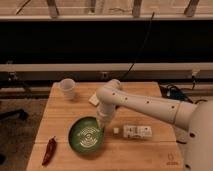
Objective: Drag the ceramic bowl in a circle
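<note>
The ceramic bowl [87, 136] is round, shallow and glossy green with pale rings inside. It sits on the wooden table [150, 152] near the front, left of centre. My white arm reaches in from the right and bends down to the bowl. My gripper [102, 123] points down at the bowl's upper right rim and appears to touch it.
A small white cup [67, 88] stands at the back left. A red chili pepper [49, 150] lies at the front left. A bottle with a white label [137, 131] lies right of the bowl. A pale flat item [93, 100] lies behind the arm. A railing runs behind the table.
</note>
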You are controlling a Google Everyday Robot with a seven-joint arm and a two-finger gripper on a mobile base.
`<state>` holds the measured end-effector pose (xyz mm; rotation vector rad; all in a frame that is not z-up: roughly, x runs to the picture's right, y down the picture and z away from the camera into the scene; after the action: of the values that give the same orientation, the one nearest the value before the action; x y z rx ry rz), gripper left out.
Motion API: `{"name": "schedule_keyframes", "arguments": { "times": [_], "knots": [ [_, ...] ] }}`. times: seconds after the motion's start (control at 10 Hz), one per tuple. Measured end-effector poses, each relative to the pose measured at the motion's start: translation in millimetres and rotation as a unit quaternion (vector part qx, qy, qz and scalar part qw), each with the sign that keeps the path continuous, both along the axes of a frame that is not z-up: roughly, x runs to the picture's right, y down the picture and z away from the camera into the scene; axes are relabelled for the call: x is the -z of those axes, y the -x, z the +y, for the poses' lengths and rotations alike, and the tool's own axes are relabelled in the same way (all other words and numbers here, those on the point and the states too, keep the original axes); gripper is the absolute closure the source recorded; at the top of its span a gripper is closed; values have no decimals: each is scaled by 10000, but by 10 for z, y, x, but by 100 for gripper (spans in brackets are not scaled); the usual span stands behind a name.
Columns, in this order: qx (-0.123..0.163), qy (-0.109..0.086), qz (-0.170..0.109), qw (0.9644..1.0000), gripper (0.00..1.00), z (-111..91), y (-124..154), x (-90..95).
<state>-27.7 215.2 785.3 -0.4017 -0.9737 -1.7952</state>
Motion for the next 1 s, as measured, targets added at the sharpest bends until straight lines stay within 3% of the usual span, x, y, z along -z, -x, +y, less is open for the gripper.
{"name": "schedule_keyframes", "arguments": {
  "times": [0.5, 1.0],
  "knots": [
    [378, -254, -665, 9967, 100, -122, 615, 26],
    [551, -564, -1028, 9916, 100, -466, 993, -192]
  ]
}}
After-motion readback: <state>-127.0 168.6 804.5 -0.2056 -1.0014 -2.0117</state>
